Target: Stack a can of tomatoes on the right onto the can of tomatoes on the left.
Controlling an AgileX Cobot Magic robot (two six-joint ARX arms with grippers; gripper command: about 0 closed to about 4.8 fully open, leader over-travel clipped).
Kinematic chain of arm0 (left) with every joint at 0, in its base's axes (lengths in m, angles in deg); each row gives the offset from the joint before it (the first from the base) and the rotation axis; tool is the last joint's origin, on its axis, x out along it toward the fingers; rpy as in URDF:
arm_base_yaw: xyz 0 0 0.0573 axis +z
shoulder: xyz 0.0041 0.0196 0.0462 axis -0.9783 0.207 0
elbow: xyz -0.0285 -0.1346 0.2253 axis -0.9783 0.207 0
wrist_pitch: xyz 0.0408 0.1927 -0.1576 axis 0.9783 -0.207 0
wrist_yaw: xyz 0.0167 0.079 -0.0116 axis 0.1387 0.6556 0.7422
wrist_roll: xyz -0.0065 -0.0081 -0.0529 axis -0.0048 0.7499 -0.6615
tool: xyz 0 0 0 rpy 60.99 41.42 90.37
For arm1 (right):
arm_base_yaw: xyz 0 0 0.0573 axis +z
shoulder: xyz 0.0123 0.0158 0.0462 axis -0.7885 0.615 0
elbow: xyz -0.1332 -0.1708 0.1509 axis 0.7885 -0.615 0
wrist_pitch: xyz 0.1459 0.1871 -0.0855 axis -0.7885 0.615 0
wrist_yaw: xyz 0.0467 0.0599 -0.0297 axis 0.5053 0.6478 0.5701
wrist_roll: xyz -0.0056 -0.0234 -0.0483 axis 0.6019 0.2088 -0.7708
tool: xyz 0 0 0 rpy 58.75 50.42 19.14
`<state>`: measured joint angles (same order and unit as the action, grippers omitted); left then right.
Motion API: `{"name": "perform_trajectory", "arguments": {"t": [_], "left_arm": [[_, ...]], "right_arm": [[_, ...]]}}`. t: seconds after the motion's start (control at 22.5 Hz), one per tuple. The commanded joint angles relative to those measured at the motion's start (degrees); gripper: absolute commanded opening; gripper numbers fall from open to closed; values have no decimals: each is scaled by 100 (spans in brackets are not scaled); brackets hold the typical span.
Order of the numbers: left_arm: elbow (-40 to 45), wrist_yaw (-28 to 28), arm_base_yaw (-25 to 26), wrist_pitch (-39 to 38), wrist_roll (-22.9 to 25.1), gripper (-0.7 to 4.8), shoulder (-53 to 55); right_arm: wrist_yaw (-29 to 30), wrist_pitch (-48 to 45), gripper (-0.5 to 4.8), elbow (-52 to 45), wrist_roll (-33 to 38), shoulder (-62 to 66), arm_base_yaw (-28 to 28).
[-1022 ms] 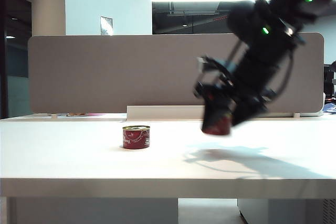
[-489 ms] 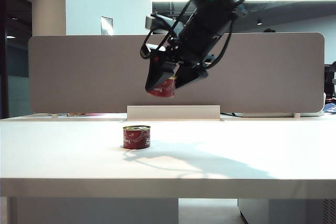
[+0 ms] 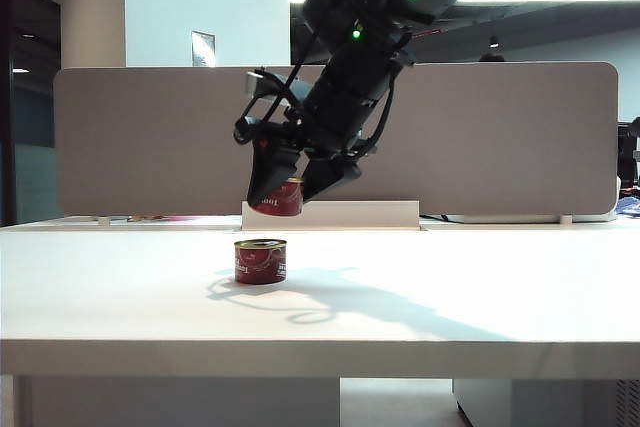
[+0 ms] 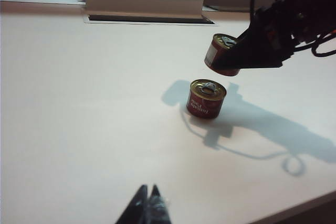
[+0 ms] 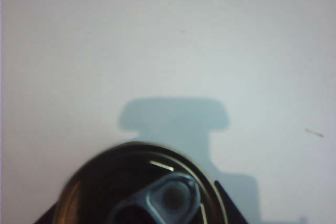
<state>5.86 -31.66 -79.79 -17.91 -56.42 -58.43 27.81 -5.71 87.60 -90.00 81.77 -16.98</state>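
A red can of tomatoes [image 3: 260,261] stands upright on the white table [image 3: 450,317]; the left wrist view shows it too, as the can [image 4: 206,98] with a pull-tab lid. My right gripper [image 3: 283,189] hangs just above it and a little to the right, shut on a second red can [image 3: 283,197], tilted. The held can [image 4: 217,52] floats clear of the standing one, a gap between them. Its lid [image 5: 144,190] fills the near part of the right wrist view. My left gripper [image 4: 147,190] is shut with nothing in it, far from both cans.
A grey partition [image 3: 150,137] runs behind the table, with a white cable tray [image 3: 330,214] at its foot. The table's front edge [image 3: 320,352] is near the camera.
The right arm has carried the held can from the right side up and across to the left, then lowered it to just above the standing can. The left gripper has stayed still.
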Motion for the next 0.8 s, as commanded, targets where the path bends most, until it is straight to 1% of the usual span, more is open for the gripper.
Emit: {"name": "perform_trajectory", "arguments": {"t": [0.04, 0.13, 0.31, 0.44, 0.8], "left_arm": [[-15, -26, 7, -46, 24, -6, 7], [-15, -26, 7, -46, 24, -6, 7], [-15, -28, 7, -46, 24, -6, 7], [-15, -28, 7, -48, 24, -6, 7], [-15, -26, 7, -46, 24, -6, 7]], "right_arm": [[24, 168, 170, 339, 22, 192, 87], [7, 282, 170, 546, 20, 348, 146], [-48, 365, 170, 634, 13, 396, 177], [-378, 494, 170, 634, 0, 396, 160], [-337, 474, 170, 634, 2, 420, 140]]}}
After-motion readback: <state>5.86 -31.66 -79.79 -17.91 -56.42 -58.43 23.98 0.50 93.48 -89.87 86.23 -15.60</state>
